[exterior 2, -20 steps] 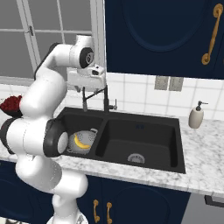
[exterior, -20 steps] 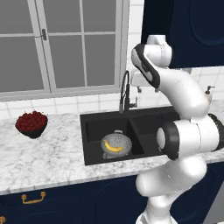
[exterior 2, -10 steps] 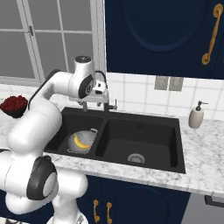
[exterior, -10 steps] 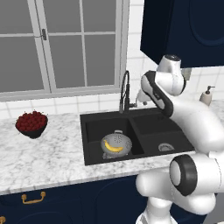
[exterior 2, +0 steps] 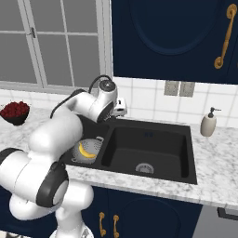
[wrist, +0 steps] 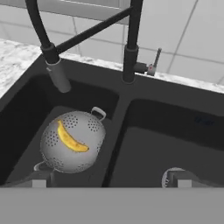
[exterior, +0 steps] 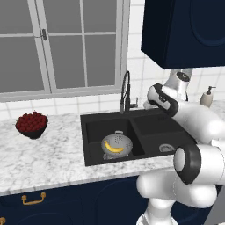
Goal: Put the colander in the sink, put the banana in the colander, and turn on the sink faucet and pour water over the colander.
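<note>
The sink [exterior: 151,127] is set in the marble counter [exterior: 52,154] below the window, with two black basins side by side. The faucet [wrist: 130,52] is mounted at the rear rim, on the divider between the basins; its arched spring neck is swung over the left basin, and the spray head [wrist: 58,75] is seen above the far end of that basin, short of the colander rather than directly over it. A small lever [wrist: 154,61] is seen projecting from the side of the faucet base, tilted upward; no water is seen running. The colander [wrist: 72,146] is resting on the floor of the left basin, upright, and the banana [wrist: 70,139] is lying inside it. The first two parts of the task are therefore judged complete, and the step in hand is judged to be opening the faucet. The gripper [exterior 2: 120,108] is held near the faucet, above the rear of the sink, with its jaws spread wide and nothing between them. It is advised that the lever be approached from its free end and pushed with one finger rather than pinched, and that the spring neck not be struck. It is further judged that the spout may need to be swung so that the stream falls on the colander.
</note>
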Robot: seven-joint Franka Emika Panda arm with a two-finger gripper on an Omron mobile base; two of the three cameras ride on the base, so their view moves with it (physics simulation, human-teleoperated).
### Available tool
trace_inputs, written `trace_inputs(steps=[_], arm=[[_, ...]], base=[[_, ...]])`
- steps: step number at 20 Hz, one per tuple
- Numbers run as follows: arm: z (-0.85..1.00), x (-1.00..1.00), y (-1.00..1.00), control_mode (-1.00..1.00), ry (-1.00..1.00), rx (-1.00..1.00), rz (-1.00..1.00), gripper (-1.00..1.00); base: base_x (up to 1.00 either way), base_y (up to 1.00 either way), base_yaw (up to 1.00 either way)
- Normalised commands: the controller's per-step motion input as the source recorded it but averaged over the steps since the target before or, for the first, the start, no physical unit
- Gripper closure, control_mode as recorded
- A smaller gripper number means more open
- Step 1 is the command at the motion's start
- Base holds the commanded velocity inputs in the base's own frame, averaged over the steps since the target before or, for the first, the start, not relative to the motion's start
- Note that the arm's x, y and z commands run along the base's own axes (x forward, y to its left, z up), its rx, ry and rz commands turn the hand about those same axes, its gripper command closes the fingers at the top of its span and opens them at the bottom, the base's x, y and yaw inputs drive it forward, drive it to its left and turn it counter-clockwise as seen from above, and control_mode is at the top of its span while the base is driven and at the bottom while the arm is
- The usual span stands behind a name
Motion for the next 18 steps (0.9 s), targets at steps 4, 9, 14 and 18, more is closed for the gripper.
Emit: trace_inputs(steps=[4,9,14,18], arm=[[-0.36,0.56,-0.18,-1.0,-0.15,0.03,0.1,-1.0],[-0.26,0.57,0.0,-1.0,-0.17,0.05,0.0,-1.0],[-0.2,0.52,0.0,-1.0,-0.2,0.07,-0.03,-1.0],[-0.07,0.53,0.0,-1.0,-0.09,0.07,-0.03,-1.0]], base=[[0.0,0.0,0.0],[0.0,0.0,0.0],[0.0,0.0,0.0],[0.0,0.0,0.0]])
